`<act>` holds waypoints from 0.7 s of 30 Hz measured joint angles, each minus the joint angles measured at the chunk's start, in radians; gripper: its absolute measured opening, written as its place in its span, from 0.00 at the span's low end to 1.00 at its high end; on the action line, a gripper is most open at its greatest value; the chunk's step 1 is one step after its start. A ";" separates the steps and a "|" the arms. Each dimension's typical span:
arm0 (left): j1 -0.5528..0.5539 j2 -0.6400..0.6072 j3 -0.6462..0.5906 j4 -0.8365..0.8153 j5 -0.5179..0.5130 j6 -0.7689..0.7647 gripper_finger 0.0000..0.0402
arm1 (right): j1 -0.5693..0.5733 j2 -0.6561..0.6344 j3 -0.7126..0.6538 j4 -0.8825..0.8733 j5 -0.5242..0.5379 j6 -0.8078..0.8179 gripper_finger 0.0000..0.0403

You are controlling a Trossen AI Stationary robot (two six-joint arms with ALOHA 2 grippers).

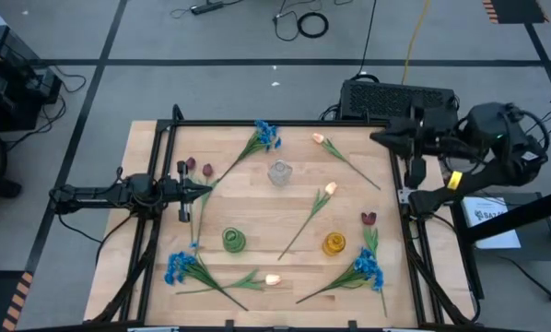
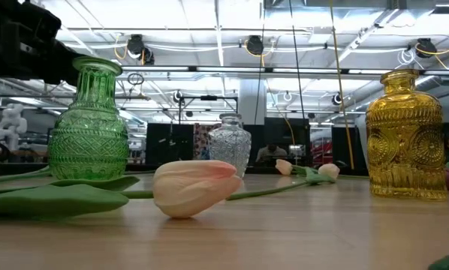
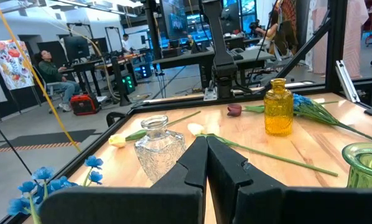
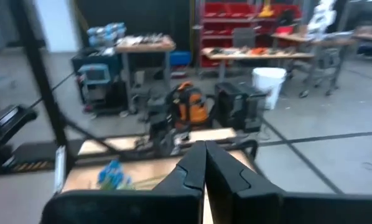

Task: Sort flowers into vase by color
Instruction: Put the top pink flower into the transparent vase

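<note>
Three small vases stand mid-table: a clear one [image 1: 279, 172], a green one [image 1: 234, 240] and a yellow one [image 1: 334, 243]. Flowers lie loose around them. Blue clusters are at the far edge [image 1: 267, 135], the near left [image 1: 179, 267] and the near right [image 1: 368, 270]. Cream-peach tulips [image 1: 330, 188] and dark red tulips [image 1: 369, 219] are scattered between. In the low view a peach tulip [image 2: 197, 187] lies in front of the green vase [image 2: 88, 124]. My left gripper [image 1: 209, 191] hovers shut and empty at the left edge. My right gripper [image 1: 375, 138] is shut and empty at the far right corner.
A black frame [image 1: 169, 129] runs along the table's sides and far edge. A black box [image 1: 400, 97] sits on the floor behind the table. A person [image 3: 49, 65] sits at a desk in the room beyond.
</note>
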 joint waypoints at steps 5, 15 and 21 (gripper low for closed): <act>0.000 0.000 0.000 0.000 0.000 0.000 0.03 | 0.000 0.024 -0.031 0.006 0.004 0.000 0.00; 0.000 0.000 0.000 0.007 0.000 0.000 0.03 | 0.001 0.030 -0.336 0.088 0.044 0.062 0.00; 0.000 0.000 0.000 0.065 0.000 -0.002 0.03 | 0.001 0.026 -0.506 0.148 0.119 0.112 0.00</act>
